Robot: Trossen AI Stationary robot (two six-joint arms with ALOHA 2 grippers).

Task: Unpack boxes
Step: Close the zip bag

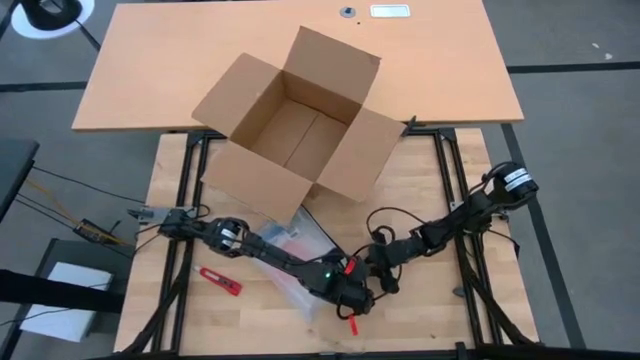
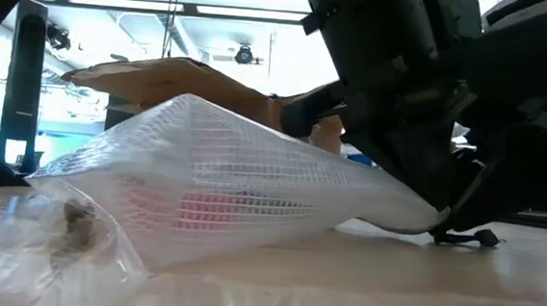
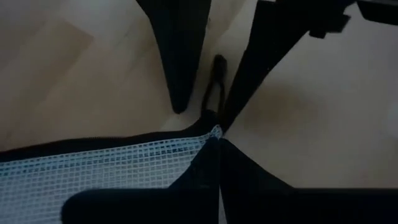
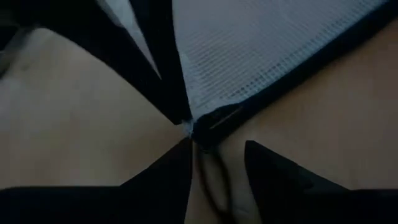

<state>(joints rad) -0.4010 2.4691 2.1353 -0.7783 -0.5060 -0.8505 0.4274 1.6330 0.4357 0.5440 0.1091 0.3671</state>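
Note:
The brown cardboard box stands open at the table's far middle with its flaps spread; it also shows in the low view. In front of it lies a white mesh bag with a dark edge, holding something red. My left gripper is shut on one corner of the bag, near the table's front middle. My right gripper faces that corner from the right. It is open, with its fingers on either side of a dark zipper tab; whether they touch it, I cannot tell. My left gripper pinches the mesh bag's corner, where the dark edge ends, between its two fingers. The fingers slant down at it from the table's left. That corner is low, near the table, and the bag rises from it to a bulge, with its other end on the table.
A red cutter lies on the wooden table left of the bag. A wider tabletop adjoins the far side, under part of the box. Black cables loop beside the right arm.

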